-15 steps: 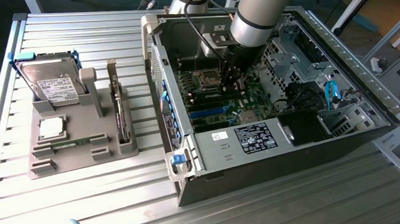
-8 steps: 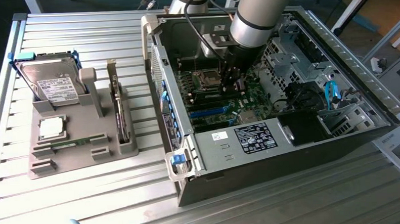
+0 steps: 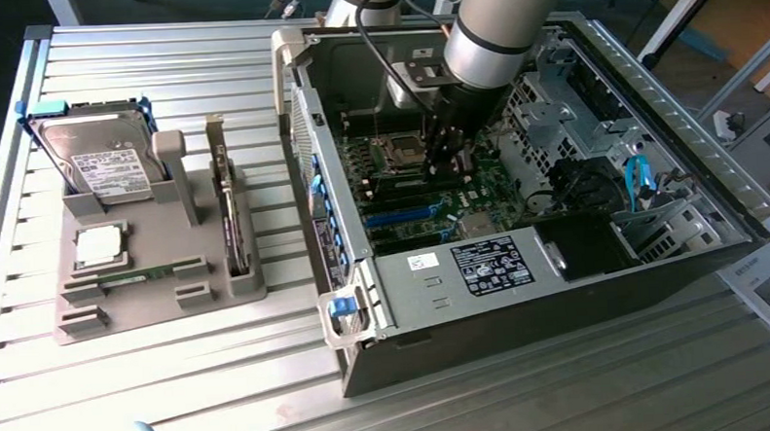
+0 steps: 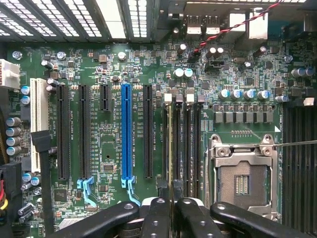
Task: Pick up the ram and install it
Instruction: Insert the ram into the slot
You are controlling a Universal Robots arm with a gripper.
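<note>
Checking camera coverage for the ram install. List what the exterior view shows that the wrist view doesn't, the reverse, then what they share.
Exterior view: the grey holder with hard drive, processor chip and a second ram stick, beside the open computer case.
Wrist view: the ram edge-on between the fingers, over the memory slots.
Shared: the motherboard, the blue slot, the empty processor socket, the gripper.

The arm [image 3: 494,35] reaches steeply down, gripper [image 4: 171,210] pinching the ram [image 4: 171,144] edge-on.
</note>
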